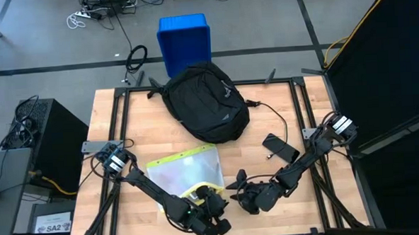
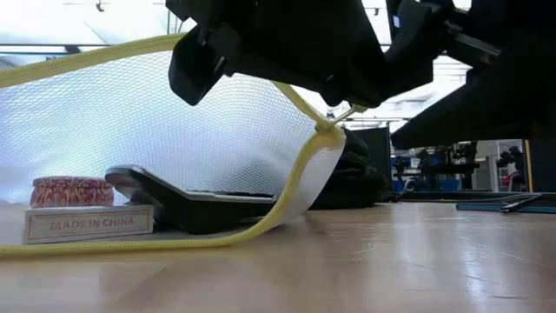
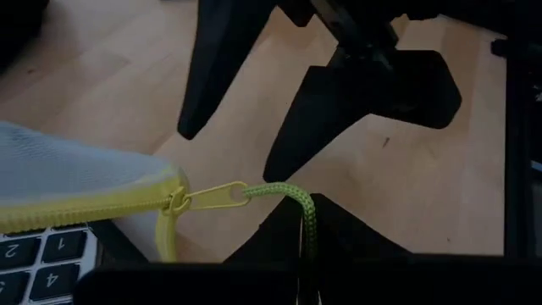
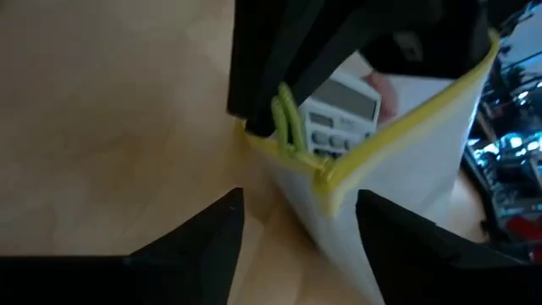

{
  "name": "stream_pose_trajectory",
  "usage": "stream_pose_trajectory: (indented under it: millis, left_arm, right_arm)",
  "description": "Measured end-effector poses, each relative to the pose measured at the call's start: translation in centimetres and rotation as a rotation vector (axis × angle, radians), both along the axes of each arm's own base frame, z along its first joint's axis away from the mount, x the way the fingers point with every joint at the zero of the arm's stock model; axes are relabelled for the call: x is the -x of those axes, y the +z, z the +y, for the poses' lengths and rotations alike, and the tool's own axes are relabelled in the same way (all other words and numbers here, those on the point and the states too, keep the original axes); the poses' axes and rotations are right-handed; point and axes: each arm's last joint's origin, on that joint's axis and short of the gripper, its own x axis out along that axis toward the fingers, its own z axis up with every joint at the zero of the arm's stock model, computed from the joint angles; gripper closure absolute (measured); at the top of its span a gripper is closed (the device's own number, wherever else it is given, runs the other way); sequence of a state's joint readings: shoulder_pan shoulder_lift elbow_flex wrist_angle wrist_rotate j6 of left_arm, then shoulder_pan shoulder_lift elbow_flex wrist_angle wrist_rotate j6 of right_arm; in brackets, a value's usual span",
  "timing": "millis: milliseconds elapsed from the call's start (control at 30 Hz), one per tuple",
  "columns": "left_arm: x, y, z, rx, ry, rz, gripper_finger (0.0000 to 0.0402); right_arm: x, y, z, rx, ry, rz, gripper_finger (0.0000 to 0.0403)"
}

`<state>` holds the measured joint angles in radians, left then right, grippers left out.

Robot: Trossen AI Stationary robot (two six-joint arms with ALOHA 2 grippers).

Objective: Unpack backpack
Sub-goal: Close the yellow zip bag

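A: Where does the large black rounded fabric backpack (image 1: pixel 205 102) lie?

B: At the wooden desk's (image 1: pixel 306 212) far edge, well beyond both tools, slanting far-left to near-right.

A: And the arms?

B: The left tool (image 3: pixel 306 246) pinches the clear yellow-trimmed mesh pouch's (image 1: pixel 182 172) zipper cord; the right tool (image 4: pixel 296 224) hovers released beside it.

One backpack (image 1: pixel 205 102), one blue bin (image 1: pixel 184 42) and one mesh pouch (image 1: pixel 183 174) present. One calculator (image 4: pixel 341 111) and one small box (image 2: pixel 89 223) inside the pouch.
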<state>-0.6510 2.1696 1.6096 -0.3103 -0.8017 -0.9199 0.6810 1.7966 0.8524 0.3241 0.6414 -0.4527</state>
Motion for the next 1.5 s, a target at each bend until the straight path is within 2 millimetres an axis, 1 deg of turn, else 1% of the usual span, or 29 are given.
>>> stream_pose_trajectory:
  millis: [167,300,367,500,633,733,833,933,1067,1100,1267,1500]
  left_arm:
    - [0.0,0.0,0.0,0.004,0.000,-0.004,0.0402]
    - [0.0,0.0,0.0,0.006,0.000,-0.007,0.0402]
    - [-0.1,0.1,0.0,0.007,0.000,-0.007,0.0402]
    - [-0.1,0.2,-0.1,0.016,-0.007,-0.004,0.0402]
    - [-0.1,0.3,-0.2,0.024,-0.013,-0.001,0.0402]
    - [-0.1,0.3,-0.2,0.026,-0.018,0.004,0.0402]
    - [-0.1,0.3,-0.2,0.028,-0.017,0.003,0.0402]
    - [-0.1,0.2,-0.2,0.037,-0.027,0.011,0.0402]
    - [-0.1,0.1,-0.3,0.061,-0.051,0.032,0.0402]
    - [-0.1,0.1,-0.3,0.066,-0.057,0.037,0.0402]
    - [0.5,0.1,-0.7,0.078,-0.052,0.058,0.0402]
    - [3.2,0.1,-1.5,0.091,0.013,0.144,0.0402]
  right_arm:
    - [-0.6,0.2,-0.5,0.003,-0.003,-0.019,0.0186]
    - [-1.2,0.3,-1.1,-0.018,-0.003,-0.026,0.0193]
    - [-1.7,-0.1,-1.3,-0.035,0.015,-0.032,0.0197]
    - [-2.4,-1.8,-1.3,0.041,0.025,-0.011,0.0204]
    - [-3.2,-2.7,-0.7,0.090,0.010,-0.012,0.0213]
    - [-3.4,-2.9,-0.4,0.133,0.009,-0.014,0.0232]
    - [-3.4,-2.8,-0.3,0.155,0.020,-0.016,0.0266]
    - [-3.2,-2.7,-0.1,0.178,-0.009,-0.027,0.0311]
    - [-2.9,-2.8,0.2,0.198,-0.017,-0.027,0.0382]
    - [-2.8,-2.8,0.3,0.198,-0.014,-0.027,0.0391]
    - [-2.6,-3.0,0.3,0.222,-0.034,-0.014,0.0395]
    - [-2.1,-3.1,0.6,0.220,-0.046,-0.001,0.0401]
